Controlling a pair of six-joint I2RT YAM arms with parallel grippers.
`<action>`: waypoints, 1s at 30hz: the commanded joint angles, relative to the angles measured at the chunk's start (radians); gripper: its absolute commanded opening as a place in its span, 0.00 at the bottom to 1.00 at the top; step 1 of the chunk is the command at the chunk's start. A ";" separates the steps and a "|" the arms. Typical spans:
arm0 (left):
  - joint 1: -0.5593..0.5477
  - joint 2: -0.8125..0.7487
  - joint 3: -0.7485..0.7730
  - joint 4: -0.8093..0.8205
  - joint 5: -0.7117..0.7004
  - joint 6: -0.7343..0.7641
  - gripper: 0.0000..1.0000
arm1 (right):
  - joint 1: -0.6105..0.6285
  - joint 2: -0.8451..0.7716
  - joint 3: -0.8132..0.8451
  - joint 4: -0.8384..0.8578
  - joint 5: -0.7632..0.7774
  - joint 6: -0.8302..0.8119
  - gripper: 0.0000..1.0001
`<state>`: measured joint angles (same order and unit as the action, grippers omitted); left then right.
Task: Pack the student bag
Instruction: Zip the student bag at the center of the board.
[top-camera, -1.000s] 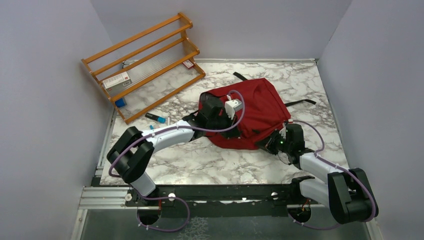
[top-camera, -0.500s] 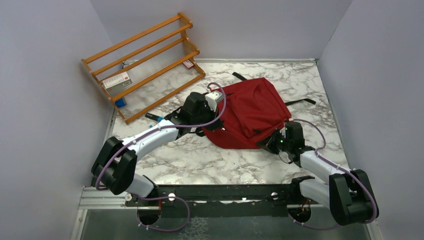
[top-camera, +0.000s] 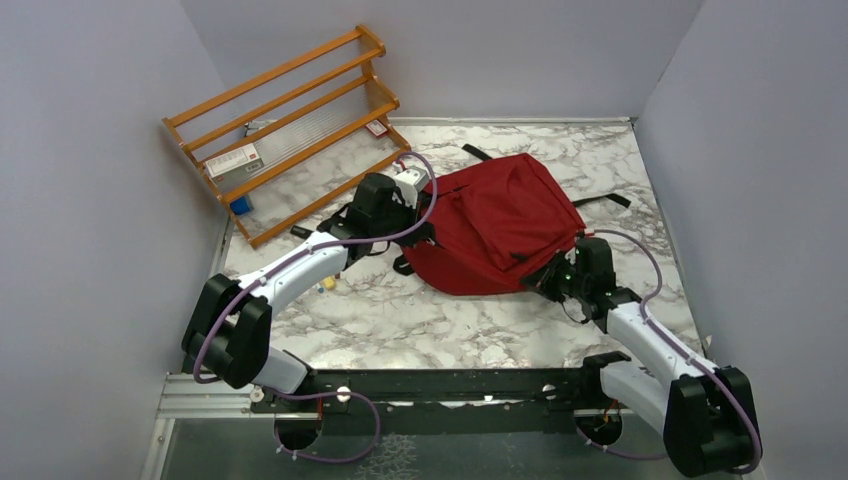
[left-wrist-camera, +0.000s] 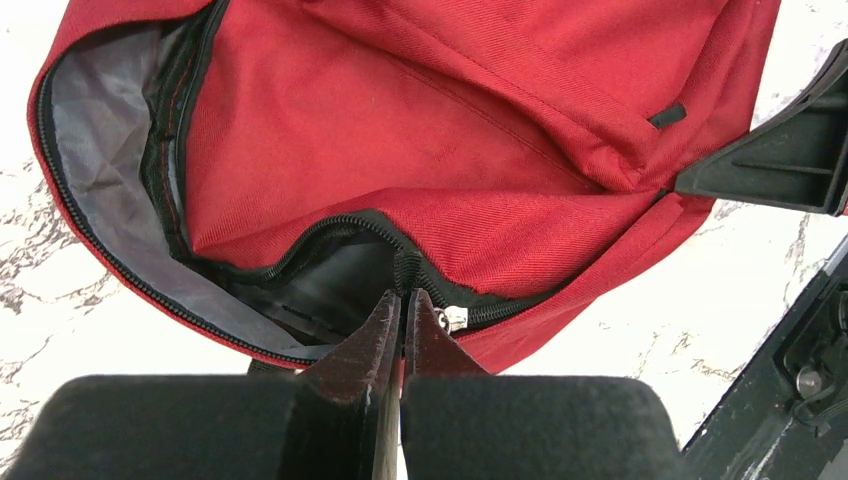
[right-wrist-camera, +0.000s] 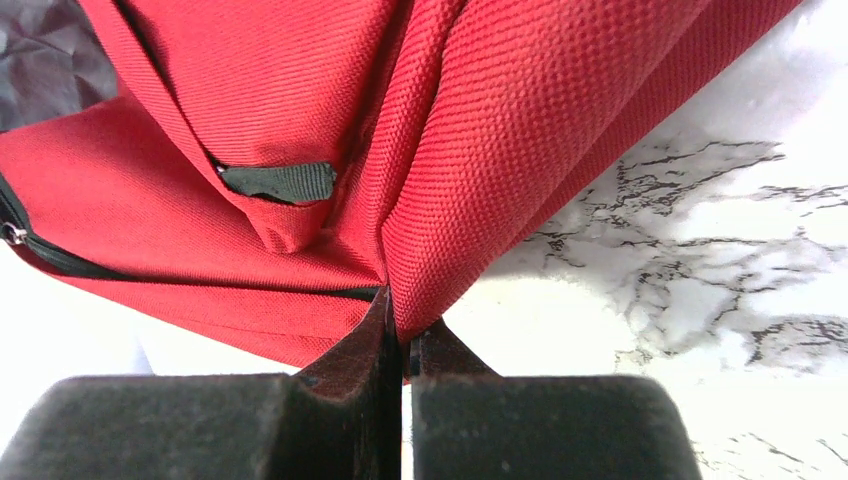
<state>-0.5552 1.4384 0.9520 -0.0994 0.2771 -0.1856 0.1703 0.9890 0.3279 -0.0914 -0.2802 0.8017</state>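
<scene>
The student bag (top-camera: 500, 215) is a dark red backpack lying flat at the middle back of the marble table. At its left edge my left gripper (top-camera: 415, 235) is shut on the black zipper pull (left-wrist-camera: 407, 270), just beside the silver slider (left-wrist-camera: 452, 318). The zipper stands partly open there and grey lining (left-wrist-camera: 95, 130) shows inside. At the bag's near right corner my right gripper (top-camera: 548, 277) is shut on a fold of the red fabric (right-wrist-camera: 450, 250), pinched between the fingertips (right-wrist-camera: 375, 330).
A wooden rack (top-camera: 290, 130) with a few small boxes stands at the back left. A dark marker (top-camera: 312, 236) and a small item (top-camera: 328, 283) lie on the table beside my left arm. Black straps (top-camera: 600, 203) trail from the bag's far side. Grey walls enclose the table.
My left gripper has travelled left and back from over the bag's middle to its left edge, still shut, and the bag's left side has shifted with it. The right arm reached slightly further out.
</scene>
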 joint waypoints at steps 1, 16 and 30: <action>0.021 -0.032 0.023 0.093 0.052 0.019 0.00 | -0.005 -0.064 0.081 -0.125 0.132 -0.074 0.05; 0.022 -0.032 0.010 0.174 0.125 0.028 0.00 | -0.006 -0.174 0.325 -0.321 0.152 -0.319 0.55; 0.041 -0.002 0.018 0.180 0.181 0.010 0.00 | 0.237 0.152 0.400 0.173 -0.226 -0.559 0.65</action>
<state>-0.5289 1.4384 0.9527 0.0242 0.4088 -0.1680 0.2871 1.0588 0.6399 -0.0692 -0.4549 0.3634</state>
